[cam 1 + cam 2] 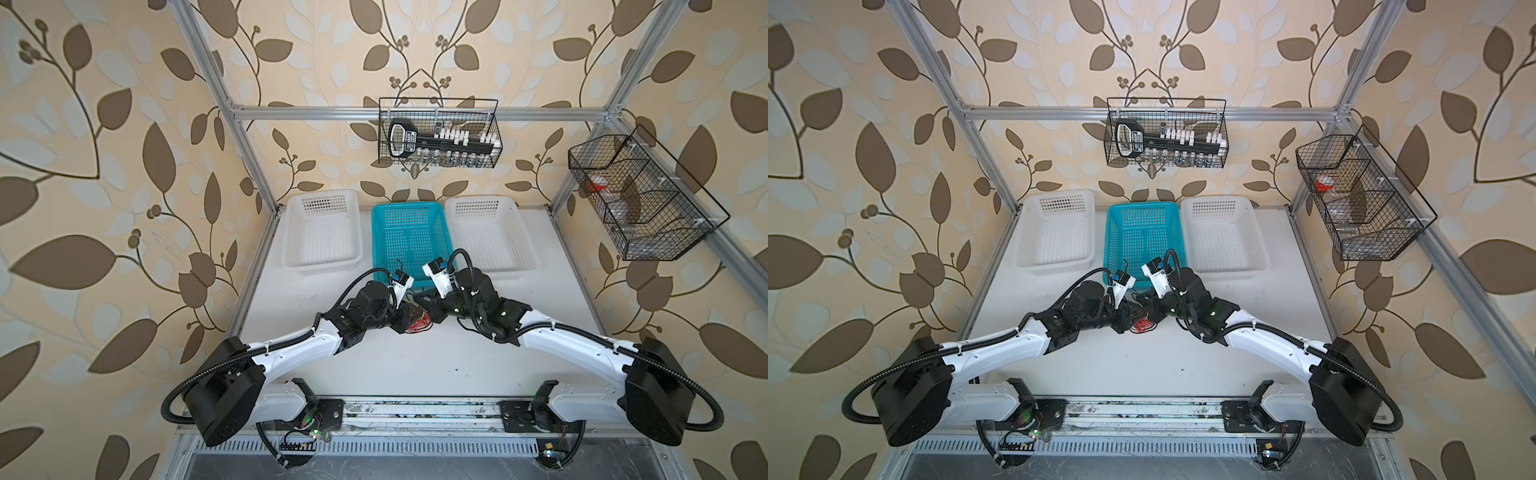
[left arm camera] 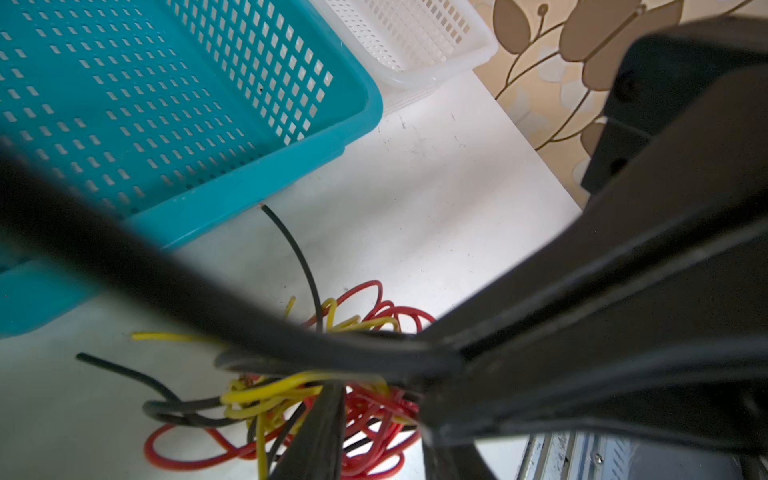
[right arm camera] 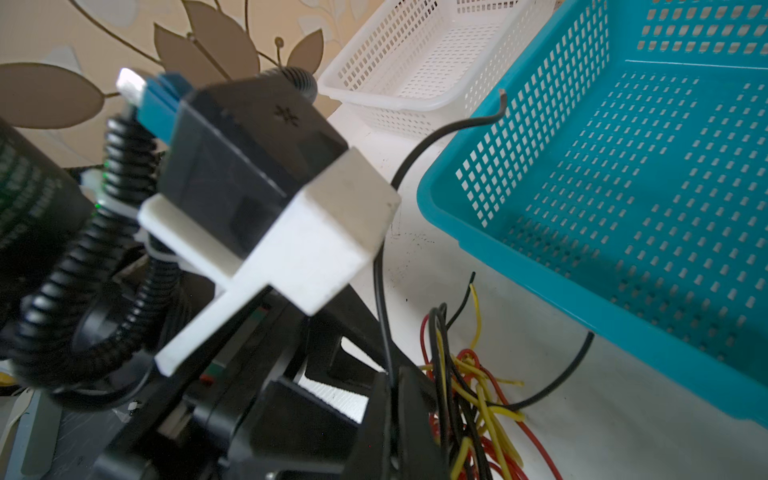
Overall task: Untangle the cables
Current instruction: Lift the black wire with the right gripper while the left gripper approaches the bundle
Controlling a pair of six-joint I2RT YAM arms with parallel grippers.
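In both top views the cables [image 1: 417, 325] [image 1: 1142, 326], just in front of the blue basket [image 1: 409, 206], sit mostly under my two wrists, and single strands are too small to follow. On the left wrist camera the left gripper [image 2: 361, 374] is a dark blur across them, so I can't read its grip. On the right wrist camera the black cable [image 3: 380, 291] vanishes between the right gripper's [image 3: 392, 399] pressed-together fingers, and the bundle runs off frame.

Both top views: high overhead, far, looking down on whole bench [image 1: 415, 361]. Wrist views: close, low, facing basket [image 2: 266, 178] from opposite sides; share cables [image 2: 374, 405].
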